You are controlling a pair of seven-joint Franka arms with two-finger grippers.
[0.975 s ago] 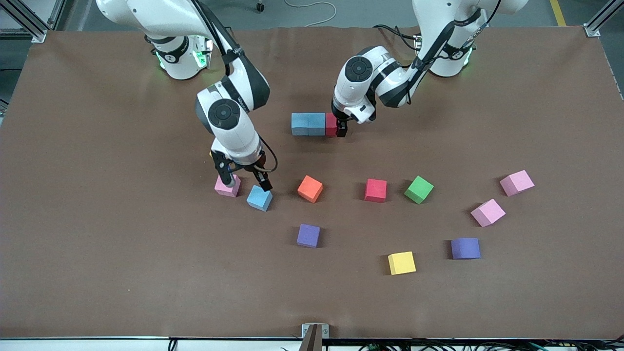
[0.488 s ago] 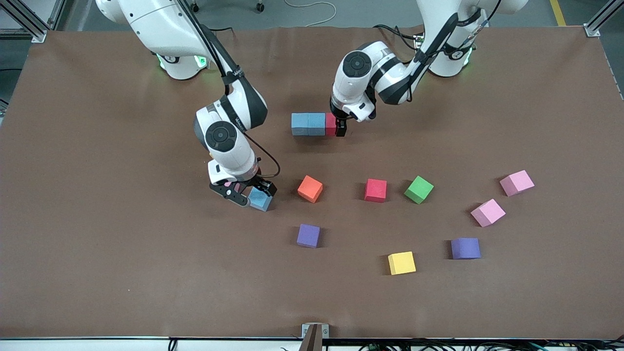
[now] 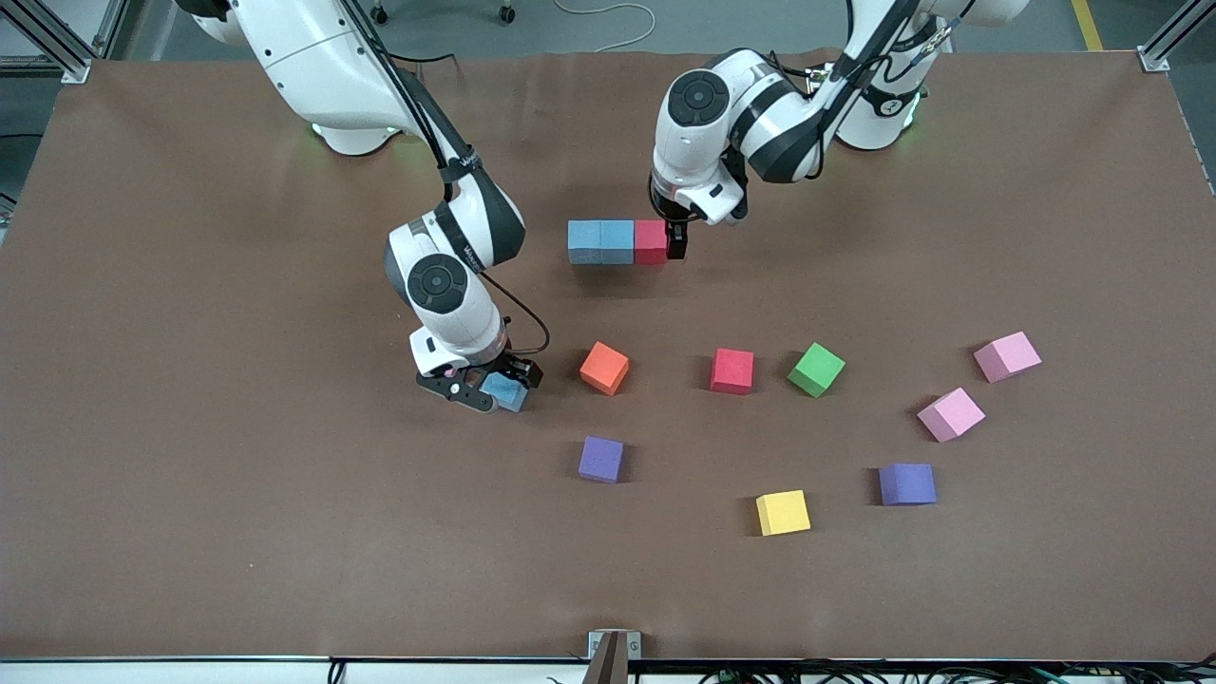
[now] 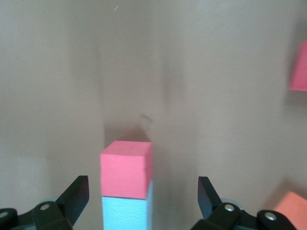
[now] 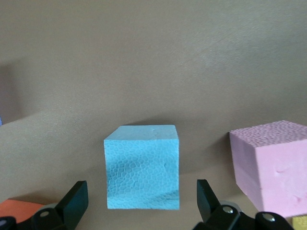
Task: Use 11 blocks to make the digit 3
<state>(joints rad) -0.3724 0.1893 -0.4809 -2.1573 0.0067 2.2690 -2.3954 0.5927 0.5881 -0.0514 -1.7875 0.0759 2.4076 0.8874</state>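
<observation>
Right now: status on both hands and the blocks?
Right hand open, straddling light blue block; pink block close beside. Left hand open over red block ending the blue row.

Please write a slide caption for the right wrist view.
Open right pincer straddling a light blue block, pink block beside it.
</observation>
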